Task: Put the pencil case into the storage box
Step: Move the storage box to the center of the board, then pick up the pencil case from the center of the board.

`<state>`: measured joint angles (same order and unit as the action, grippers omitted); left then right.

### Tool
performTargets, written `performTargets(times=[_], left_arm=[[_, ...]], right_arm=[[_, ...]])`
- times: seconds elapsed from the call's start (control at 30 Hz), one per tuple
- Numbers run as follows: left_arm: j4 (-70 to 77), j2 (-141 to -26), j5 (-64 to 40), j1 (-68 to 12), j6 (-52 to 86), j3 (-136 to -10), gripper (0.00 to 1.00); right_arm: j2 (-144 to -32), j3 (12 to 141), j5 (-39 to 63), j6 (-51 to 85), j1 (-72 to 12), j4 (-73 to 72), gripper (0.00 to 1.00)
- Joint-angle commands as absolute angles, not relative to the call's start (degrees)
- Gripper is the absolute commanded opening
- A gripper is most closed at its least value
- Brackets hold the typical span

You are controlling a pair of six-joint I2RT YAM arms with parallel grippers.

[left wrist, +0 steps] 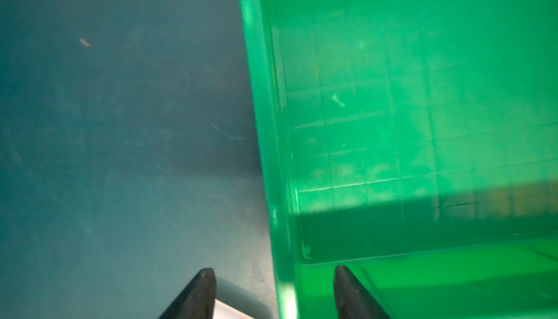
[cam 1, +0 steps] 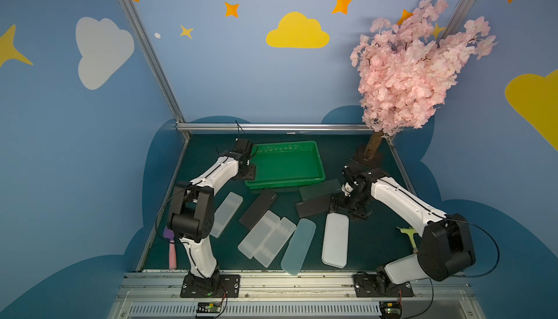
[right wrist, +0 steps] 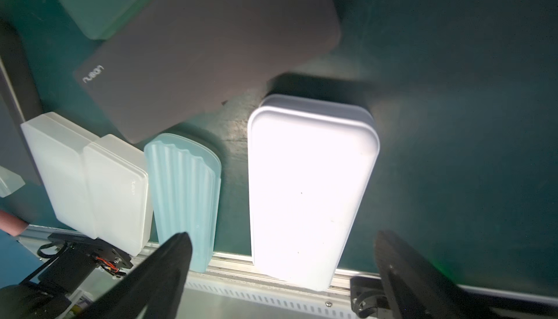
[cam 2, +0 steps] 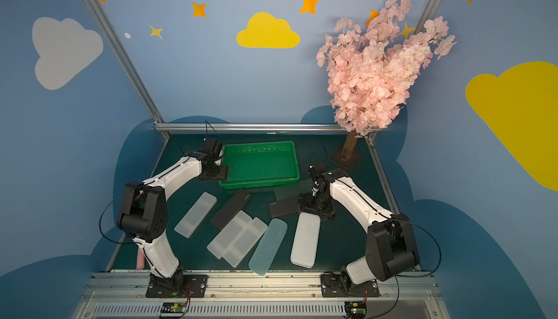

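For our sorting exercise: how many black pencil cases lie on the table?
2. The slanted black case lies in front of the storage box; the logo-marked black case, further right. Others may be hidden.

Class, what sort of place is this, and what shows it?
Probably a robot test booth dressed as a nursery: cloud-and-star painted walls, a fake blossom tree, and a left arm and right arm bolted down.

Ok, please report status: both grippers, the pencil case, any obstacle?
Status: left gripper open, astride storage box rim; right gripper open above white pencil case. No case in the box yet. Light blue case and black case near it, apart.
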<state>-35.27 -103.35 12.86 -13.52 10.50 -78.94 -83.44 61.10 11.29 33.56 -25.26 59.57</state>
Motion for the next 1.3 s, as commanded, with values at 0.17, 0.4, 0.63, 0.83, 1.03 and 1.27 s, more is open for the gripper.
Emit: performTargets(times=[0.17, 0.4, 0.63, 0.83, 1.03, 1.27], left_arm=[[-41.46, -97.05, 15.17, -13.42, 12.15, -80.25, 0.69], [-45.63, -92.75, 0.31, -13.74, 13.47, -74.66, 0.61], [-46.07, -90.37, -23.75, -21.05, 19.28, -69.15, 0.5], [-40.36, -92.21, -41.25, -29.91, 25.89, -67.44, 0.45], [-33.51, -100.79, -49.64, -35.39, 30.87, -70.72, 0.44], [-36.4, -114.76, -51.34, -42.5, 30.67, -83.2, 0.51]], right_arm=[[-79.98, 58.37, 9.58, 39.64, -26.5, 60.79, 0.98], [-81.53, 56.83, 12.74, 41.56, -26.83, 60.06, 0.99], [-78.02, 50.34, 17.52, 43.3, -26.71, 55.85, 0.99], [-74.43, 45.23, 21.12, 44.01, -25.5, 52.71, 0.98], [-72.32, 41.23, 22.72, 43.58, -22.52, 51.46, 0.98], [-69.05, 37.03, 23.64, 43.99, -18.29, 49.76, 0.96]])
